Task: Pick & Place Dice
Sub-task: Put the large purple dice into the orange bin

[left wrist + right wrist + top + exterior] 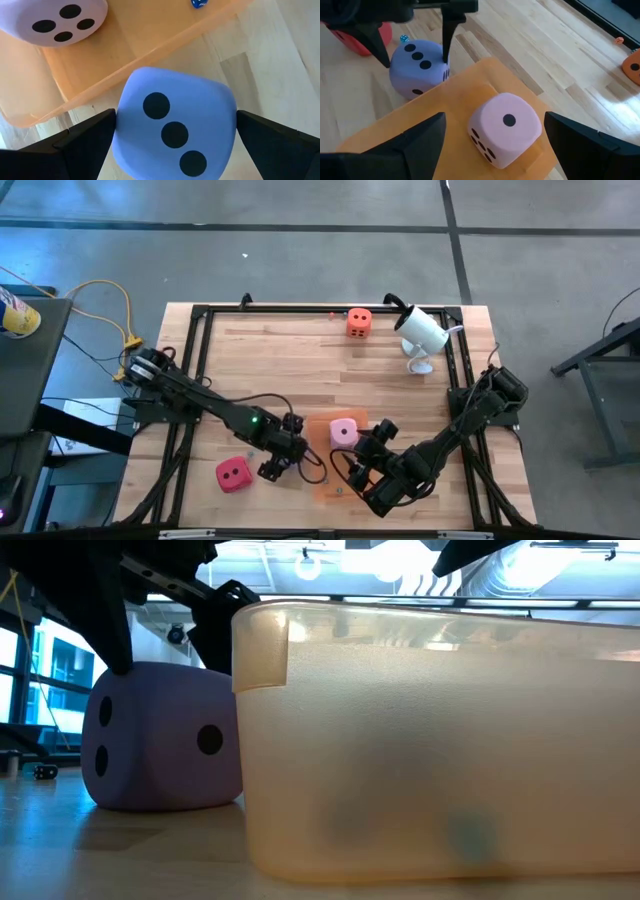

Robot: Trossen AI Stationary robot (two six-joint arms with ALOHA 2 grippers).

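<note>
The purple die (175,125) rests on the wood beside the translucent orange tray (125,55), three pips up. My left gripper (176,117) is open, pointing down, one finger on each side of the die, as the right wrist view also shows (415,62). The pink die (505,130) sits in the tray. My right gripper (494,117) is open just short of it, slanting down, its fingers apart from it. The red die (233,474) lies near the front left. The orange die (359,322) lies at the far edge. My left gripper comes from above with its fingers (85,142) close against two opposite sides of the purple die (120,125). I cannot tell whether they touch it. The die stands flat on the table.
A white camera (420,332) stands at the far right of the table. A tiny blue object (403,38) lies on the wood near the red die. A black frame (200,315) runs round the tabletop. Bare wood lies between the tray and the far edge.
</note>
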